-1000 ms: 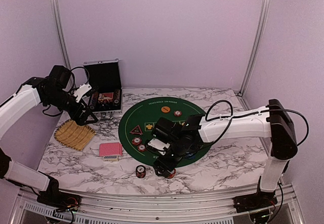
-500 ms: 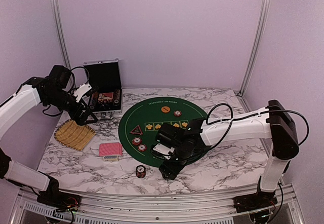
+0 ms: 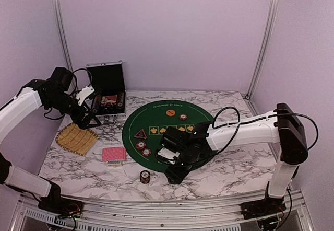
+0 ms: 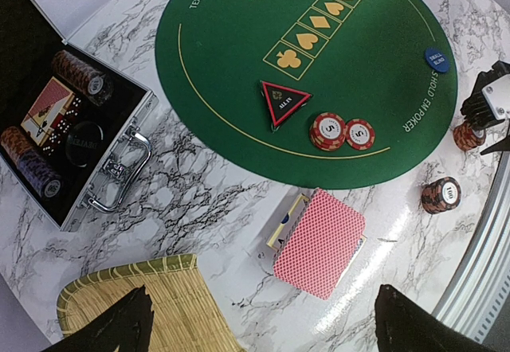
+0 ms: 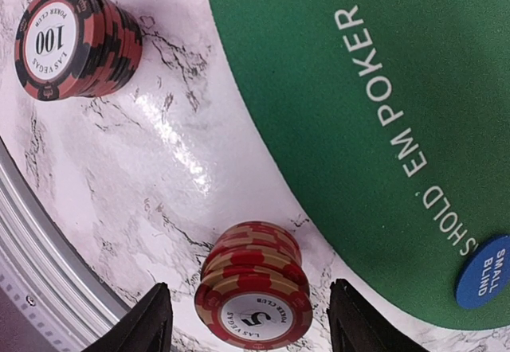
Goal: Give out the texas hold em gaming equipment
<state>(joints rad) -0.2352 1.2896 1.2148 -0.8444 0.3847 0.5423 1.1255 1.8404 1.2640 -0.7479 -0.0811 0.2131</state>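
Poised over the marble table (image 5: 183,153), the right gripper (image 5: 249,292) straddles a stack of red chips marked 5 (image 5: 255,314). Its jaws are parted, with a sliver of gap on each side, so nothing is grasped. A second stack marked 100 (image 5: 76,40) stands well beyond one finger. The blue disc (image 5: 484,271) (lettered SMALL BLIND) lies on the green felt mat (image 5: 358,89) past the other. The left gripper (image 4: 263,296) hangs released and empty, with the red-backed card deck (image 4: 319,243) between its fingers and just ahead of them, and the straw tray (image 4: 159,304) by one fingertip.
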